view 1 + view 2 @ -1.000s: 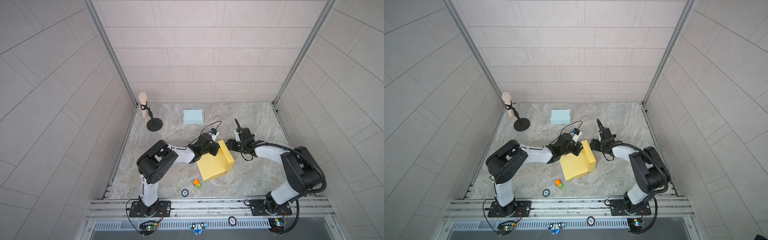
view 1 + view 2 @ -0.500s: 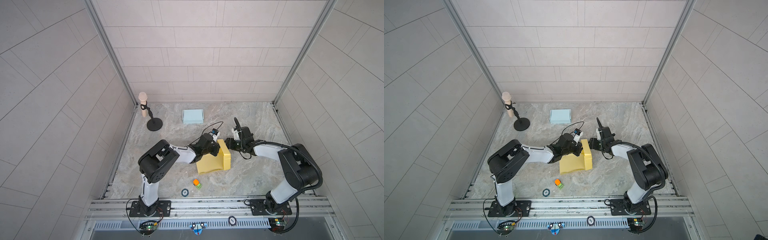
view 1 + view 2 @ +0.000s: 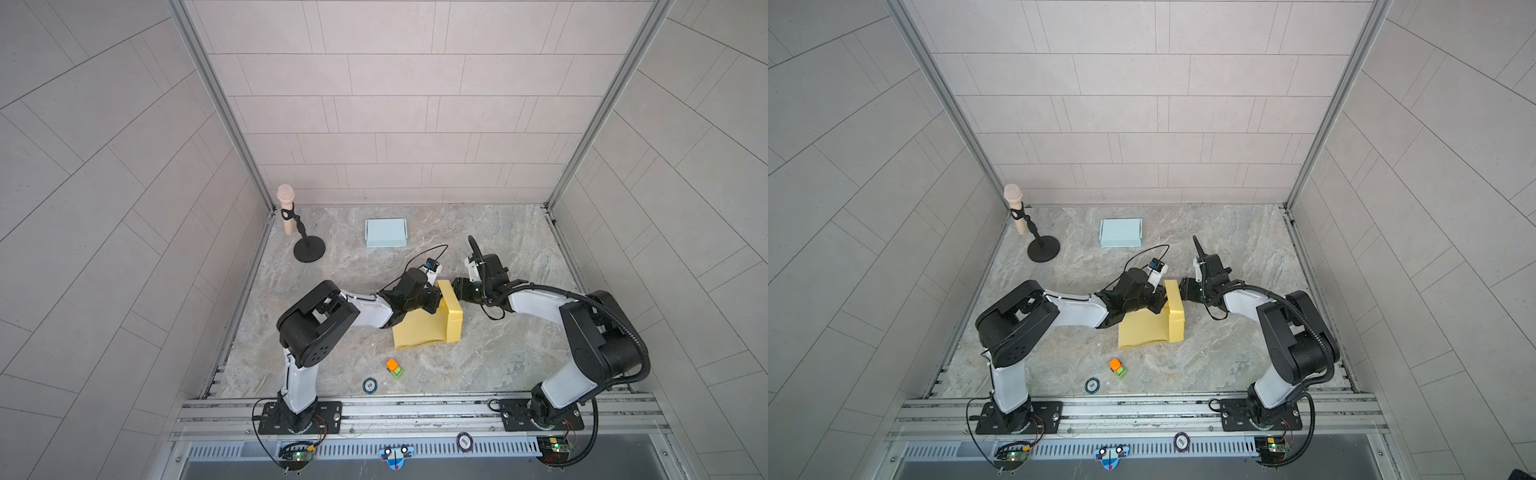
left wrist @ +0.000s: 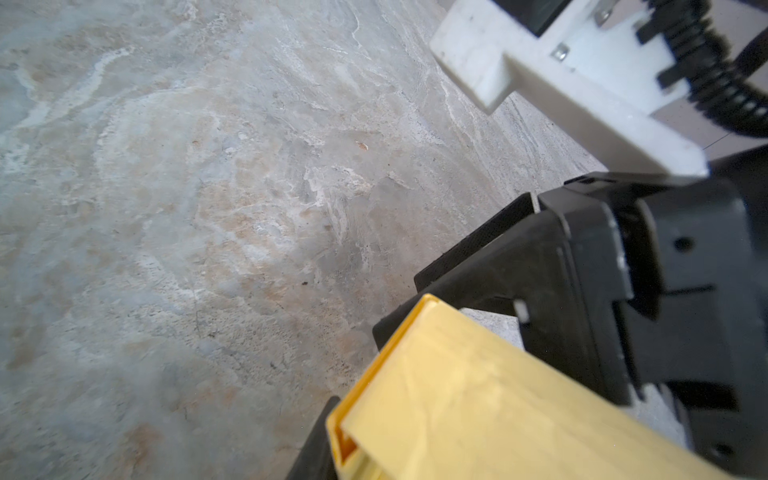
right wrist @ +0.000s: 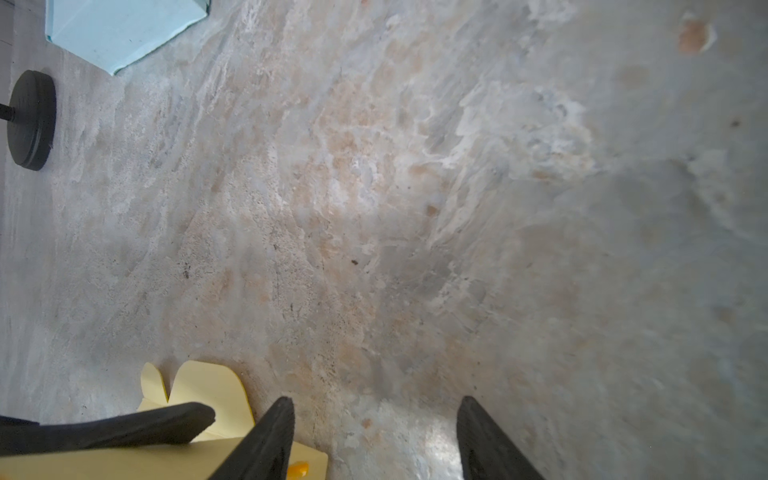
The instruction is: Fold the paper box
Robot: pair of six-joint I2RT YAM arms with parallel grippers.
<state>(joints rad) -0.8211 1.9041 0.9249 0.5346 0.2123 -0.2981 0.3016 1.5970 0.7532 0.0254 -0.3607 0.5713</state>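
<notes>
One yellow paper box (image 3: 415, 334), left pincer (image 3: 436, 303) clamping it, disc (image 3: 369, 385) print illegible

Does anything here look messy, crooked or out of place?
Only small things. The yellow paper box is half-folded: one wall stands up while the rest lies flat and slightly bulged. A small orange-and-green toy and a round disc lie loose near the front edge of the table.

Half-folded yellow paper box (image 3: 419, 334), base flat on table (image 3: 498, 249), one side wall upright
</notes>
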